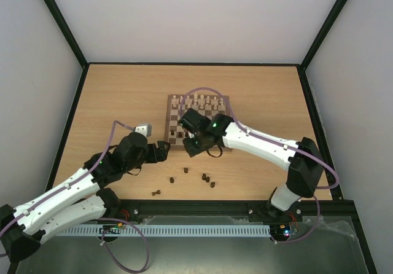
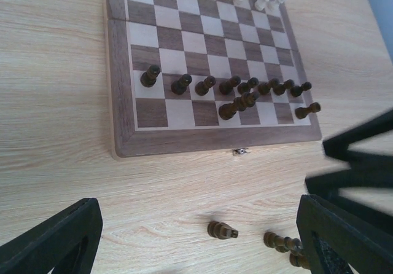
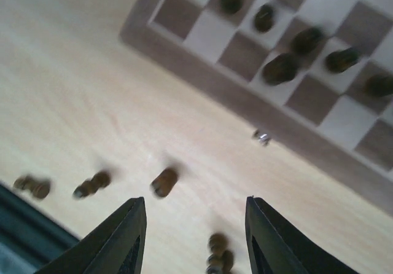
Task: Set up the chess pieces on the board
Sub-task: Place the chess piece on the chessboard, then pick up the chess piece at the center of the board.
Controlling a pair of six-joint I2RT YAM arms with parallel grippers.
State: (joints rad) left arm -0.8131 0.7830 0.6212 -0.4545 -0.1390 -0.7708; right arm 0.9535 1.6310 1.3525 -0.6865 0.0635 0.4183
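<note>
Your right fingers (image 3: 124, 240) stood partly apart and empty at the frame's bottom; your left fingers (image 2: 61, 243) gaped wide, empty. Loose dark chess pieces (image 3: 164, 182) lay on the worktop (image 3: 73, 102) just above, the board (image 3: 209, 35) upper right. Judged best: centre one piece between the fingers before closing.

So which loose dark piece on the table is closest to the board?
The single piece off the board's near edge; the others lie farther from it.
</note>
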